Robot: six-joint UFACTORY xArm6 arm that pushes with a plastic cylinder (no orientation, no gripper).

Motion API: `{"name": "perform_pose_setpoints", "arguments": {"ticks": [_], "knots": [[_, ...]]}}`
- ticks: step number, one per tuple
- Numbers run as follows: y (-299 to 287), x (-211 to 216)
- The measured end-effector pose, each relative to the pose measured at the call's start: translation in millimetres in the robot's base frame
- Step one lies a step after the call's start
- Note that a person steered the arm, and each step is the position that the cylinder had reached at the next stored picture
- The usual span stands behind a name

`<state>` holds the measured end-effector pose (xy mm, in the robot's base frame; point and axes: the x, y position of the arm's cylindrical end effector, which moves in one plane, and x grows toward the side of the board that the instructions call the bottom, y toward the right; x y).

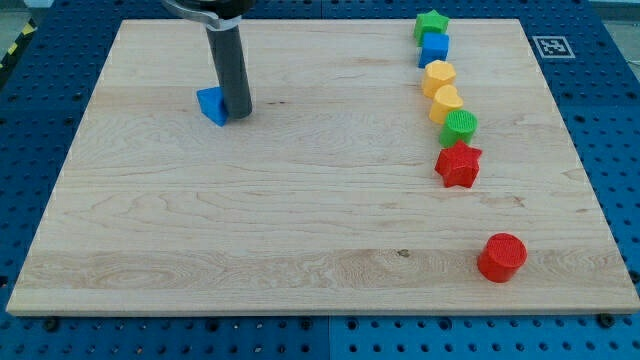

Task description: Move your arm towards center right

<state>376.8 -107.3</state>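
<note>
Tip (238, 112) touches triangular blue block (211, 104) on wood-grained board (300, 220).

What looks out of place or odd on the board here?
Nothing is damaged or toppled. The only outliers: a small blue block sits alone at upper left, touching my tip, and a red cylinder lies apart at lower right. The others form a column along the right.

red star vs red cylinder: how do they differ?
The red star is pointed and lies flat; the red cylinder is round and stands upright. The star ends the column of blocks, near the green cylinder; the cylinder sits alone toward the view's bottom. Both are red.
</note>
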Motion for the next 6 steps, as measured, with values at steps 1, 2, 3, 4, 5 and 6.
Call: {"name": "perform_pose_setpoints", "arguments": {"ticks": [1,2,3,4,5,6], "knots": [[41.4,38.5],[103.8,96.4],[161.5,134.2],[227.7,149.8],[303.7,149.8],[374.6,137.3]]}}
